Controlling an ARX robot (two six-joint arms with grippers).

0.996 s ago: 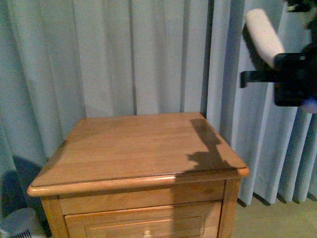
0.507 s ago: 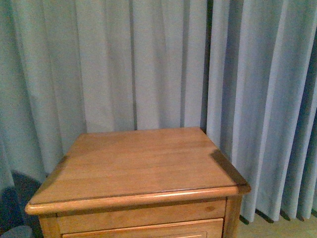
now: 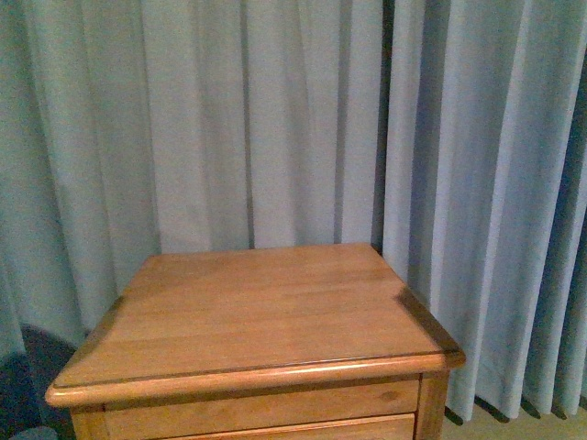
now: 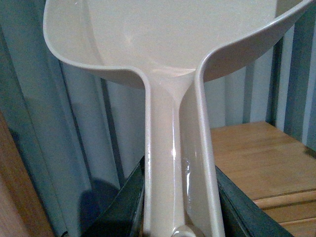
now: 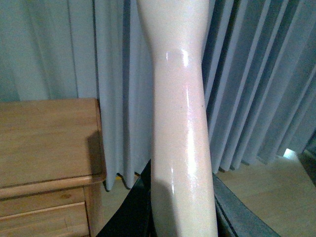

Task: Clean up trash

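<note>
My left gripper (image 4: 180, 217) is shut on the handle of the pale pink dustpan (image 4: 168, 39), whose scoop fills the upper part of the left wrist view. My right gripper (image 5: 180, 217) is shut on the pale brush handle (image 5: 180, 123), which runs up through the right wrist view. The brush head is out of view. No white wad of trash shows in any view. Neither gripper shows in the front view.
A wooden nightstand (image 3: 257, 312) with a bare top stands ahead, also in the left wrist view (image 4: 261, 163) and right wrist view (image 5: 44, 143). Light blue curtains (image 3: 275, 119) hang behind it. Wooden floor (image 5: 266, 192) lies beside the nightstand.
The right gripper and brush handle, at the upper right of the front view a second ago, have left that view. The nightstand sits slightly lower in frame, its drawer front partly out of view.
</note>
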